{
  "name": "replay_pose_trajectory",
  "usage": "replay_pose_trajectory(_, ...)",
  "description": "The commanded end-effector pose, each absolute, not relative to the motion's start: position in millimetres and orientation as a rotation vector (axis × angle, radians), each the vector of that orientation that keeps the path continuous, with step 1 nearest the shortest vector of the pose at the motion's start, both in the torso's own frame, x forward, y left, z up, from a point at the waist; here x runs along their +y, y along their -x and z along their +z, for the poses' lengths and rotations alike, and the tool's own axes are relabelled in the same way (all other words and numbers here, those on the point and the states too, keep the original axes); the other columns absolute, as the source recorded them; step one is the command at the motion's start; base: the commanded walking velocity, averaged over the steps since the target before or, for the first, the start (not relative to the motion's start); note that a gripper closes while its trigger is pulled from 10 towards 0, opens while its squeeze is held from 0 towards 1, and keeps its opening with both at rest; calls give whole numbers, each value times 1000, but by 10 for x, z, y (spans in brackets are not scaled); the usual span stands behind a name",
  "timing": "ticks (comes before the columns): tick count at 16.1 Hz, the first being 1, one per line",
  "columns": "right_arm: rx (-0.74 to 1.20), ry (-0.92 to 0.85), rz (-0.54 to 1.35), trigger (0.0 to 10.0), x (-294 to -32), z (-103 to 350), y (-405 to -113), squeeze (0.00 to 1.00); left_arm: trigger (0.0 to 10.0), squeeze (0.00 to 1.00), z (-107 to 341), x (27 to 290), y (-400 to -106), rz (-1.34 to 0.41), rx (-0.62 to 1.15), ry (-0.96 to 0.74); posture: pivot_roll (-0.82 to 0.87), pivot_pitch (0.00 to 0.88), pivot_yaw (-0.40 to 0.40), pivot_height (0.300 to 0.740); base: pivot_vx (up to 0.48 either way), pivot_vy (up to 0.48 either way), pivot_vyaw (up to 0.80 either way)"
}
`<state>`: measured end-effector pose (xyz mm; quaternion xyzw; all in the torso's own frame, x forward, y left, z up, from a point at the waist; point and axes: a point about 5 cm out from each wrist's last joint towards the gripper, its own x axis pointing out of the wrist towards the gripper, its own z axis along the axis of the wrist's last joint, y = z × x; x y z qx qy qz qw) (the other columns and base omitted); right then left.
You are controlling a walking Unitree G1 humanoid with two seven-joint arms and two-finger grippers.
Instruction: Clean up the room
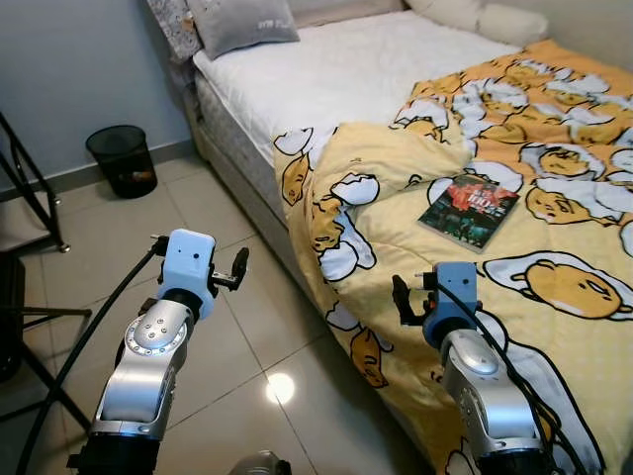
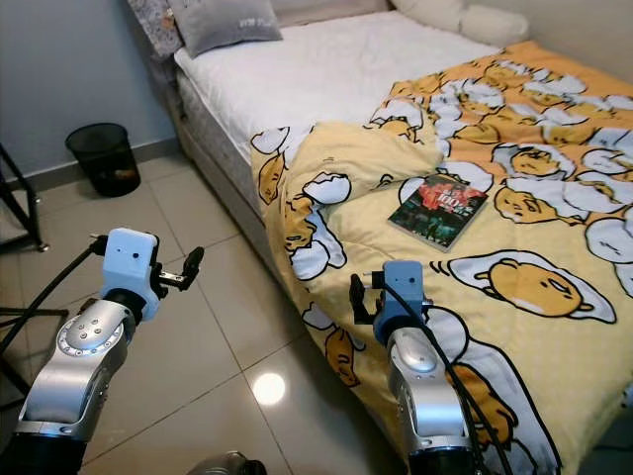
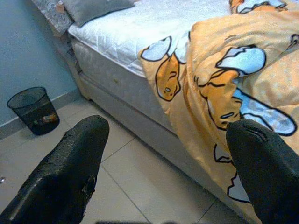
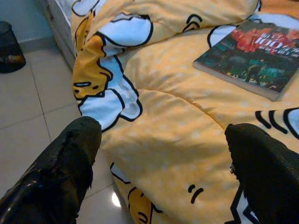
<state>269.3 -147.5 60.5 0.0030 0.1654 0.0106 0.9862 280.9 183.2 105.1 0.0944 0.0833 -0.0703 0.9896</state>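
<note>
in the head views a bed with a white quilted mattress (image 1: 346, 69) is standing against a pale blue-grey wall (image 1: 69, 69), and a yellow duvet printed with white-and-orange egg cartoons (image 1: 554, 297) is lying rumpled over its near half and hanging down the side toward the glossy beige tiled floor (image 1: 227, 346). a dark-covered paperback book with white lettering on a red patch (image 1: 470, 210) is lying flat on the duvet, a grey pillow (image 1: 240, 22) is sitting at the head of the bed, and a black mesh wastebasket (image 1: 123, 159) is standing on the floor by the wall. both silver arms are reaching forward, the left gripper (image 1: 235, 269) hovering over the tiles beside the bed and the right gripper (image 1: 401, 299) hovering at the duvet's hanging edge, near the book but apart from it. a black metal frame at the left edge is cut off. in the left wrist view the two black fingers (image 3: 70, 163) are standing wide apart with nothing between them, facing the mattress side and the wastebasket, whose contents are too small to make out. in the right wrist view the fingers (image 4: 60, 163) are likewise spread and empty, with the book lying beyond them, its corner cut off by the frame.
</note>
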Motion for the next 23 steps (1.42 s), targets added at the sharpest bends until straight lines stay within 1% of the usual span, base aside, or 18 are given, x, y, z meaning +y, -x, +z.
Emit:
replay_pose_trajectory(1, 307, -6, -13, 10000, -1536, 658, -2735, 0, 10000, 0, 1067, 1821, -2815, -150, 154, -180, 55, 0, 14, 740, 0, 0, 0)
replay_pose_trajectory(5, 271, -53, -84, 10000, -1617, 716, -2776, 0, 10000, 0, 1057, 1792, -2794, -175, 158, -173, 54, 0, 14, 740, 215, 0, 0)
replay_pose_trajectory(23, 281, -55, -58, 10000, -1566, 699, -2764, 0, 10000, 0, 1038, 1791, -2756, -179, 167, -166, 59, 0, 4, 740, 360, 0, 0)
